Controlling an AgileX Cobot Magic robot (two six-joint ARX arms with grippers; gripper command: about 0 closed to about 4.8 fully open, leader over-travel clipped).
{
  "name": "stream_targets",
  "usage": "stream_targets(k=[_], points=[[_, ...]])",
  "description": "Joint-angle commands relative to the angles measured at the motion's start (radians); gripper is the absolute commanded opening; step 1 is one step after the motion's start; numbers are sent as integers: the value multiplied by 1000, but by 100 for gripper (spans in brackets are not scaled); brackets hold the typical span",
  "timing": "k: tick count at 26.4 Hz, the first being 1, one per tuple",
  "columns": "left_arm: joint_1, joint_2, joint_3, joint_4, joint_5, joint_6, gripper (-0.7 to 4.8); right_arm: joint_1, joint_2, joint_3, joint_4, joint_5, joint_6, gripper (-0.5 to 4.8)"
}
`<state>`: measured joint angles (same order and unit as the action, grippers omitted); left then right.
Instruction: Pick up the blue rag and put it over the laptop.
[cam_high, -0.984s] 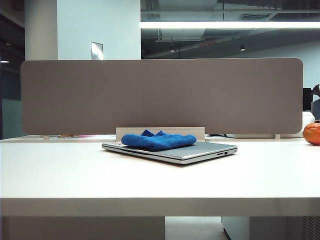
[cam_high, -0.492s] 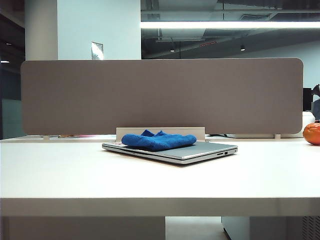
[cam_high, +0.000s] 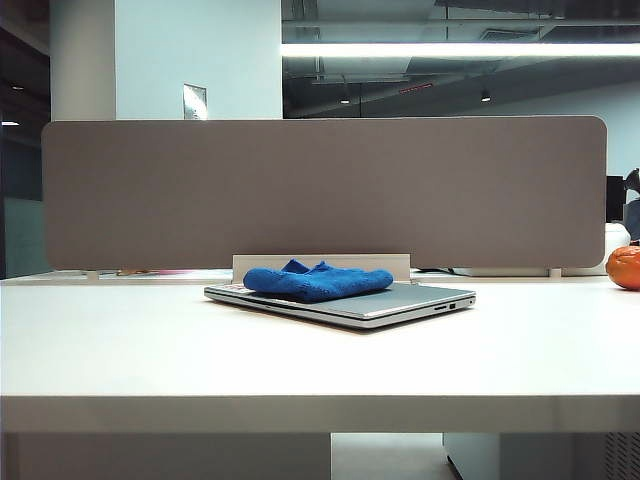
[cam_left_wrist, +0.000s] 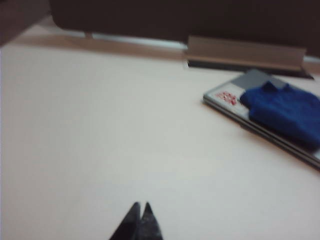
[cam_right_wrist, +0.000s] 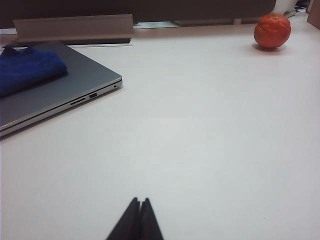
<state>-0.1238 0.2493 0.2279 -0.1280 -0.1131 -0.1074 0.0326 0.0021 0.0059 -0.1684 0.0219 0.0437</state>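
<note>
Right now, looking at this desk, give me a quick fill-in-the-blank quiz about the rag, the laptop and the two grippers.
1. The rag lies on the lid of the ____.
2. The laptop is ____, with its lid down.
3. The left gripper and right gripper both have their jaws ____, holding nothing.
4. The round fruit on the table is coloured ____.

Missing words: laptop; closed; shut; orange

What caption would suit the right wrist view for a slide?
Shut right gripper over the bare table; rag on the closed laptop, orange far off.
</note>
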Motion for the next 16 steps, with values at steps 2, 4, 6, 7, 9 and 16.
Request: stream_targets(k=[2,4,6,7,9,16], points=[[77,-94,-112,123,40,-6,-6,0,-2,-5,8,2,-3,-5],[105,-128,-131,123,56,-6,-6,0,-2,-5,8,2,-3,-5],[121,-160,-146,122,69,-5,-6,0,-2,-5,8,2,-3,-5],[122,-172,-151,123,68,-5,-6,0,-2,-5,8,2,-3,-5],[122,-195,-160,124,68,0,-6,0,-2,-5,8,2,-3,-5],[119,-245,-199,130,76,-2,-6,0,-2,-5,8,2,-3,-5]])
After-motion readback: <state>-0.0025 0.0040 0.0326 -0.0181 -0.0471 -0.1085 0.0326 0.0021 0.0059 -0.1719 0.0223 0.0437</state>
